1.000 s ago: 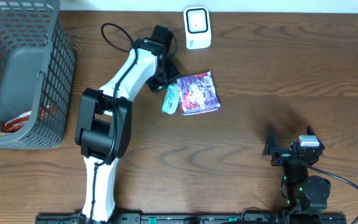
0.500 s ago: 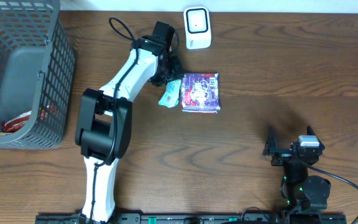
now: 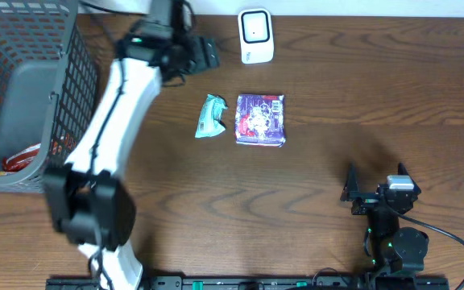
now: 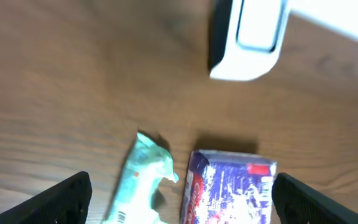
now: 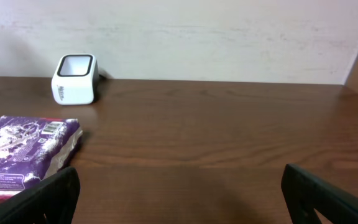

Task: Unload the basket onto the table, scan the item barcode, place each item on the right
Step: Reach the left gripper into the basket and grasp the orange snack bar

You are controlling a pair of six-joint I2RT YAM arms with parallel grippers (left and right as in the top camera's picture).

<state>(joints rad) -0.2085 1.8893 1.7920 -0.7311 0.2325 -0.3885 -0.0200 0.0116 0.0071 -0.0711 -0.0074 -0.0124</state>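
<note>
- Step in hand, as judged: between grasps. The left gripper point(image 3: 204, 53) hangs above the table point(image 3: 337, 89) near the scanner point(image 3: 256, 36), its fingers point(image 4: 73, 198) spread wide with nothing between them.
- The right gripper point(image 3: 375, 181) sits well apart at the near edge, its jaws wide and empty.
- Task's things: the purple packet point(image 3: 260, 119) lies flat just in front of the scanner, with the teal wrapper point(image 3: 211, 117) just beside it. Which one is due for scanning cannot be told.
- Next move, as judged: swing the open left gripper away left toward the basket, leaving both items on the table.
- Materials: the packet is glossy, pillowy printed film; the wrapper is crinkled and twisted; the scanner is a smooth white rounded block. The left wrist view is blurred, so finer texture is uncertain.
</note>
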